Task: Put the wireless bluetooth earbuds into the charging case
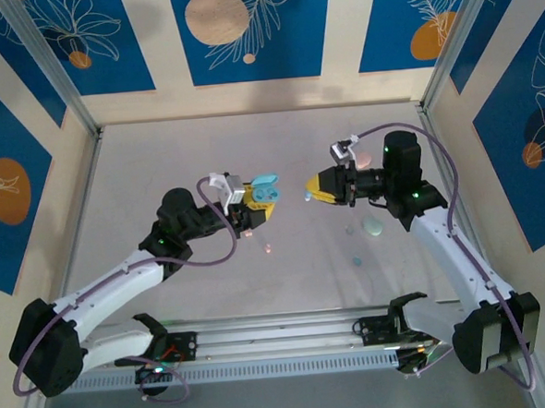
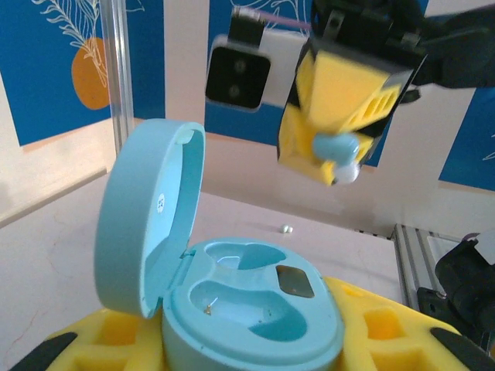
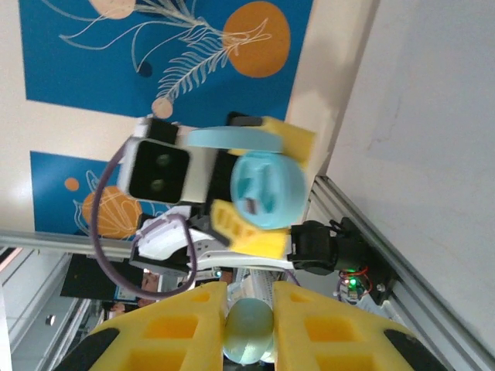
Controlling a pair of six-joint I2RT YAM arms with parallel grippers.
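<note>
The charging case (image 2: 255, 309) is pale teal, with its lid (image 2: 147, 216) swung up at the left and both wells empty. My left gripper (image 2: 247, 344) is shut on the case's base and holds it above the table; the top view has the case (image 1: 265, 190) at centre with the left gripper (image 1: 254, 205) under it. One pale teal earbud (image 3: 249, 331) sits pinched between the yellow fingers of my right gripper (image 3: 249, 321). In the left wrist view that right gripper (image 2: 340, 158) hangs above and beyond the case, the earbud (image 2: 336, 148) at its tip. A small gap separates the two grippers.
On the table below the right arm lie two pale teal pieces (image 1: 374, 226) (image 1: 356, 261) and a pinkish one (image 1: 363, 158). A tiny pale bead (image 2: 286, 229) lies on the table behind the case. An aluminium rail (image 1: 280, 333) runs along the near edge between the arm bases.
</note>
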